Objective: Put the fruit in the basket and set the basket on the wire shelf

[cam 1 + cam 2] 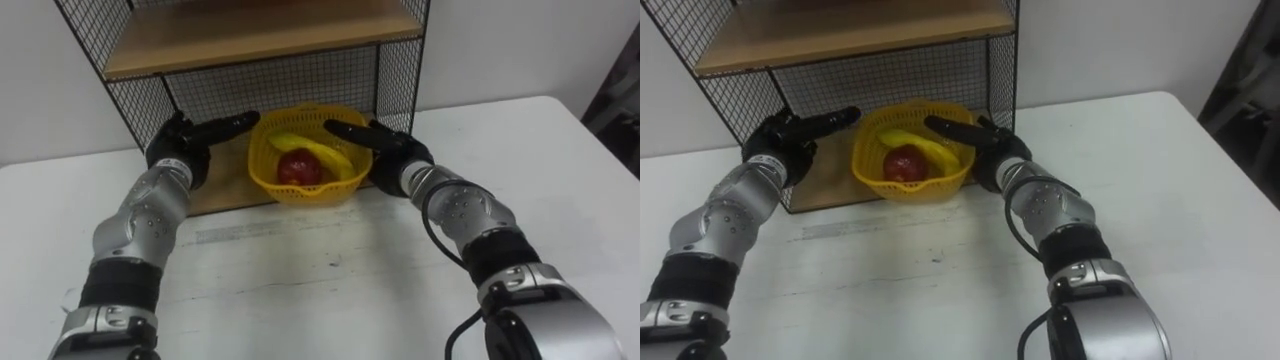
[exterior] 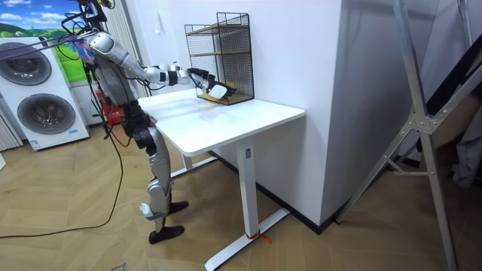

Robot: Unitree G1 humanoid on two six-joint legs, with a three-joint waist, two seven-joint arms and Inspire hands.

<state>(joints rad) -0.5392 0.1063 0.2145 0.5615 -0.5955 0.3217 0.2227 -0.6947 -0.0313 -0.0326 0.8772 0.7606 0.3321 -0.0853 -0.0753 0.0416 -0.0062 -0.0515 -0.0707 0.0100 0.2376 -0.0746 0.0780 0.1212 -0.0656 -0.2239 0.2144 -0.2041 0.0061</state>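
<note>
Basket, yellow and round, sat on the lower wooden board of the wire shelf, near that board's front edge, with the upper wooden board above it. Inside lay a red apple toward the front and a banana behind it. The banana's long axis ran across the basket from the back left down to the front right, its curve bowing over the apple. The left robot hand was at the basket's left side, open, its straight fingers pointing right toward the rim. The right robot hand was at the right side, also open, with its straight fingers pointing left over the rim. Whether either hand actually touched the basket could not be told. The shelf stood at the back of the white tabletop, against the wall. In the room view the robot stood upright at the tabletop's edge, both arms stretched forward to the shelf.
</note>
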